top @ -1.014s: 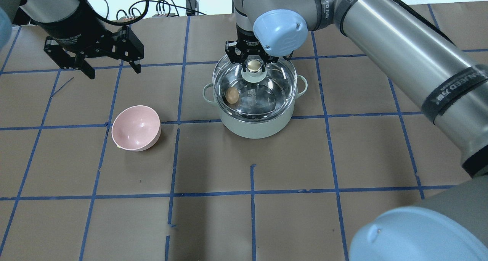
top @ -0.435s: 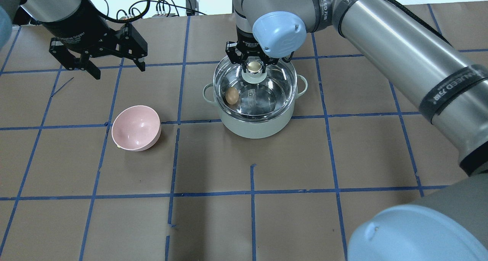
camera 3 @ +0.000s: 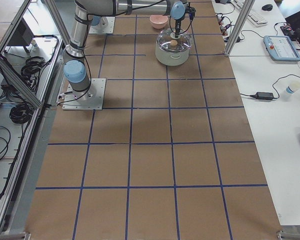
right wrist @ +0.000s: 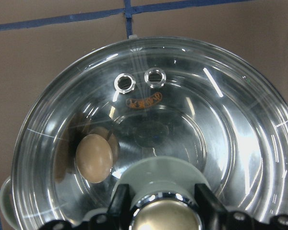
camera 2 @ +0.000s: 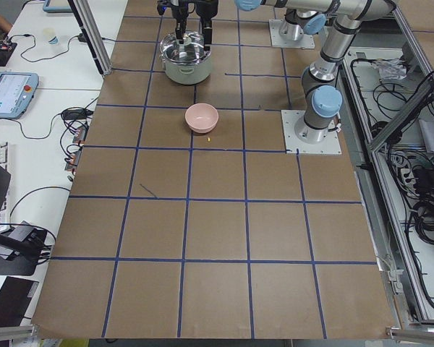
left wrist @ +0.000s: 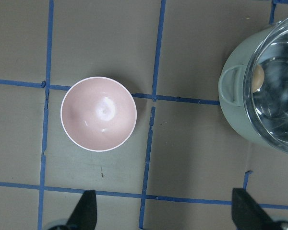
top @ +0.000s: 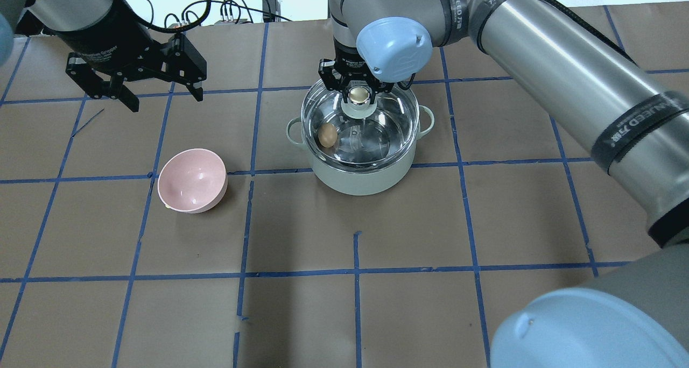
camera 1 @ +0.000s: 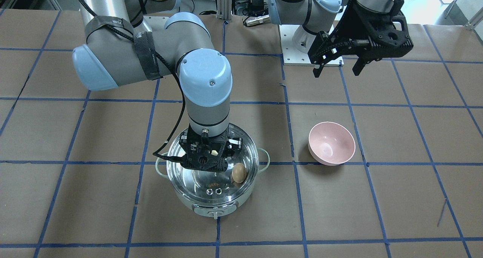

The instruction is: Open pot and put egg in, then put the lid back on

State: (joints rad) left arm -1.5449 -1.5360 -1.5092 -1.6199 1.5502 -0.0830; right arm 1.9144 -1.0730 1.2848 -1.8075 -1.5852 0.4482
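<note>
The mint-green pot [top: 366, 179] stands mid-table with the clear glass lid [top: 390, 123] sitting on its rim. The tan egg [top: 327, 135] lies inside on the steel bottom, seen through the glass; it also shows in the front view [camera 1: 239, 173] and the right wrist view [right wrist: 93, 158]. My right gripper [top: 358, 94] is straight above the pot, its fingers closed on either side of the lid's knob [right wrist: 165, 220]. My left gripper [top: 166, 100] is open and empty, held above the table far left of the pot.
An empty pink bowl [top: 192, 181] sits on the table left of the pot, below my left gripper; it also shows in the left wrist view [left wrist: 98, 113]. Brown paper with blue tape lines covers the table. Cables lie at the back edge.
My left gripper has hardly moved and stays open. My right gripper, the lid and the egg have hardly moved.
</note>
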